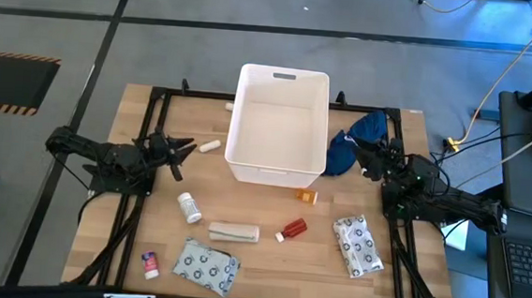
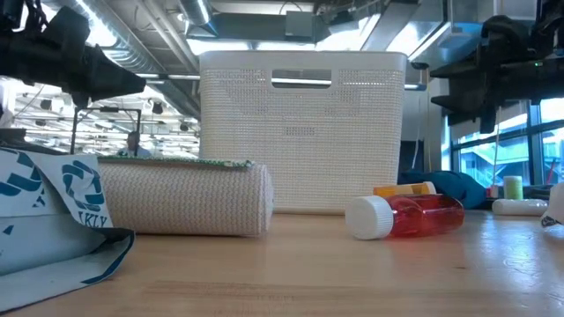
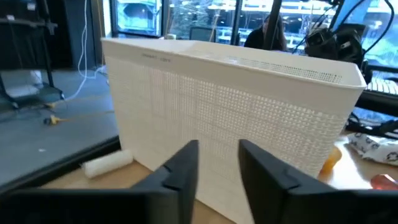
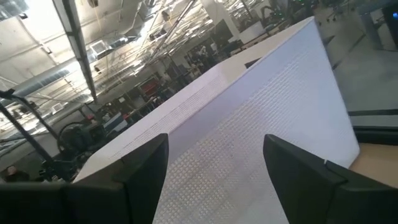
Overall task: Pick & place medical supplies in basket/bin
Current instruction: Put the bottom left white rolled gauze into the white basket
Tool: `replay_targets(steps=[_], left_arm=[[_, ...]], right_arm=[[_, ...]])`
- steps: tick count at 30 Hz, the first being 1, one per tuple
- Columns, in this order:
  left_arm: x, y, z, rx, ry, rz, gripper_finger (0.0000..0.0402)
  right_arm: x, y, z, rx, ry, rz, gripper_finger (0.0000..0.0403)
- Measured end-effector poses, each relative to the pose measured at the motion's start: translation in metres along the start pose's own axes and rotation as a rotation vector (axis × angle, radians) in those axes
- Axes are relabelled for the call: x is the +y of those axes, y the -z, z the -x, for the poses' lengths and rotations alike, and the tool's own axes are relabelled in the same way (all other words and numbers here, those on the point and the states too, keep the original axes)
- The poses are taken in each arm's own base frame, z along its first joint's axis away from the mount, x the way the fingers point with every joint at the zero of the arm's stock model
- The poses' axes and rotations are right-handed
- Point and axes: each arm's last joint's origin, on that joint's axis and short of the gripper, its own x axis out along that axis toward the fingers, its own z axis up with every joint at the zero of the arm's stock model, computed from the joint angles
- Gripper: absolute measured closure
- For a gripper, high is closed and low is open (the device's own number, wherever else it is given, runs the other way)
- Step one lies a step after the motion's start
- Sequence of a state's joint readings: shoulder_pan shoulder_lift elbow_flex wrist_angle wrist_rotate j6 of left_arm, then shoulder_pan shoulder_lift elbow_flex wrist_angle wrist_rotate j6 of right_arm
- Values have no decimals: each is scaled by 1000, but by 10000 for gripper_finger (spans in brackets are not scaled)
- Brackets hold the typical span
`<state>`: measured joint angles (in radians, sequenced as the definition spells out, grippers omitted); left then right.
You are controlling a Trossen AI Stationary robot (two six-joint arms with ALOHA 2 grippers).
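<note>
The white tub [image 1: 280,122] stands at the table's middle, toward the far side. My left gripper [image 1: 183,154] hovers open to the tub's left, its fingers [image 3: 186,165] pointing at the tub wall [image 3: 236,106]. My right gripper [image 1: 364,161] is partly open to the tub's right, facing the wall [image 4: 249,118]. Lying on the near half of the table are a white pill bottle [image 1: 190,208], a beige bandage roll [image 1: 234,231], a red vial [image 1: 291,231], an orange vial [image 1: 306,196], two dotted packets [image 1: 206,265] [image 1: 358,245] and a small red-capped tube [image 1: 150,264]. A white tube [image 1: 210,147] lies near the left gripper.
A dark blue cloth bundle [image 1: 356,141] lies against the tub's right side, just beyond the right gripper. A black frame [image 1: 157,94] borders the wooden table. In the low view the bandage roll [image 2: 189,198] and red vial [image 2: 405,216] lie in front of the tub [image 2: 302,132].
</note>
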<state>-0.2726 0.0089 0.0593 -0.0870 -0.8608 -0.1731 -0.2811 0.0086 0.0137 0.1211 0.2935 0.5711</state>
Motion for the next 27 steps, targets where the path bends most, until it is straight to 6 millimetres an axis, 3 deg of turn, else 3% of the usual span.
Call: replay_targets(steps=[4, 7, 11, 17, 27], left_arm=[[0, 1, 0, 7, -2, 22, 229], [-1, 2, -1, 16, -8, 62, 215], [-2, 4, -5, 57, 11, 107, 220], [-6, -11, -15, 159, 4, -30, 224], [-6, -21, -49, 518, -85, -123, 225]], right_arm=[[-3, 2, 0, 2, 64, 10, 140], [-5, 3, 0, -4, 106, -9, 140], [-6, 3, 0, -15, 118, -35, 140], [-5, 3, 0, -18, 116, -38, 140], [-5, 3, 0, -19, 116, -39, 140]])
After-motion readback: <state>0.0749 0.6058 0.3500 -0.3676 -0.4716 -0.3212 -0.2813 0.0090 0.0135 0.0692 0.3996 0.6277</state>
